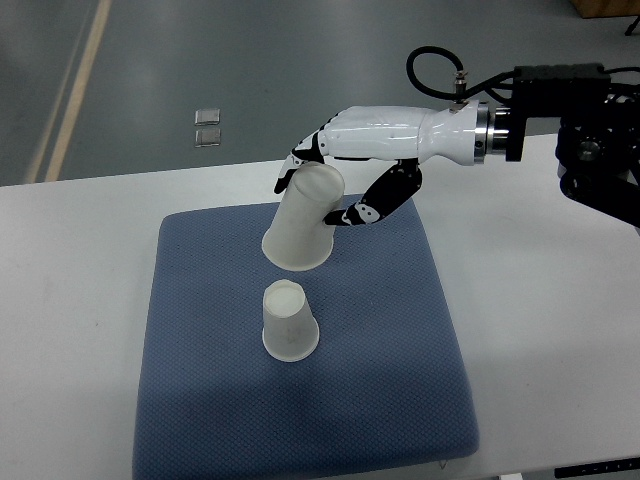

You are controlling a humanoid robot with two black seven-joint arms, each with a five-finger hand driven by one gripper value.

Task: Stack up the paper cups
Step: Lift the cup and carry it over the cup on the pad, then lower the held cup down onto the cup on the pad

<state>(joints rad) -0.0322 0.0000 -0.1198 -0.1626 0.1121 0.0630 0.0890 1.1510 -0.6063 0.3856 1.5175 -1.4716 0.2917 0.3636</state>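
White robot hand point(335, 180) gripping tilted paper cup point(302, 220), quilted blue mat point(390, 350)

Bright, even overhead light; soft shadows; sharp focus throughout.

Blue mat point(200, 400), finely dotted weave, on a plain white worktop point(540, 300); two plain white paper cups, the held cup point(300, 225) over the mat's far half, the standing cup point(289, 322) at the mat's middle; right hand point(350, 160) glossy white with black fingers point(385, 195); grey floor point(250, 60) beyond the mat, one pale yellow stripe point(75, 85).
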